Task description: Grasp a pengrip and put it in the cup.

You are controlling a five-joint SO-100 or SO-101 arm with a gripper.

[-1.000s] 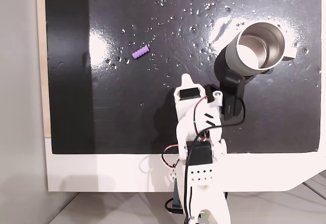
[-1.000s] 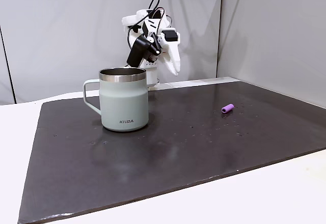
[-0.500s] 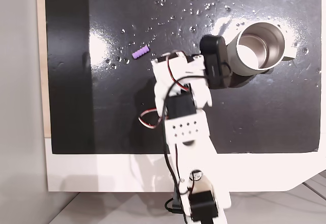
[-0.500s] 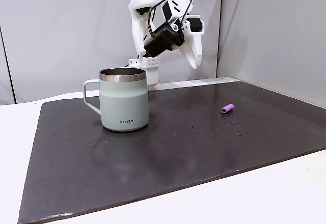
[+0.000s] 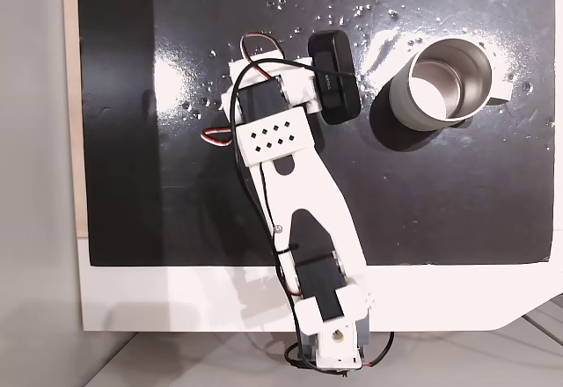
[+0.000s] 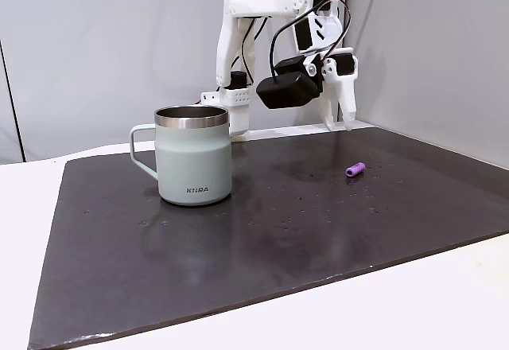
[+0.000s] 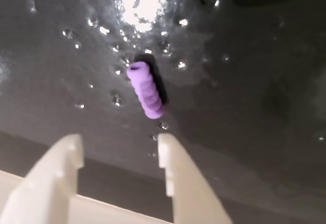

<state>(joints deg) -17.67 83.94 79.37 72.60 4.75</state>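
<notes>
Your worktop (image 6: 262, 239) is a dark, glossy slab on a white base. In a fixed view the white arm (image 5: 299, 193) reaches from the near white edge up across the dark surface. The cup (image 6: 193, 155) stands upright on the dark surface; in a fixed view (image 5: 442, 83) it sits near the top right corner, its handle toward the right edge. Your hand (image 7: 119, 150) hangs above the worktop with its two white fingers (image 7: 170, 155) spread apart and nothing between them. The pengrip (image 7: 145, 90) lies on its side just beyond the fingertips, untouched; in a fixed view (image 6: 355, 169) it rests toward the right edge, well apart from the cup.
</notes>
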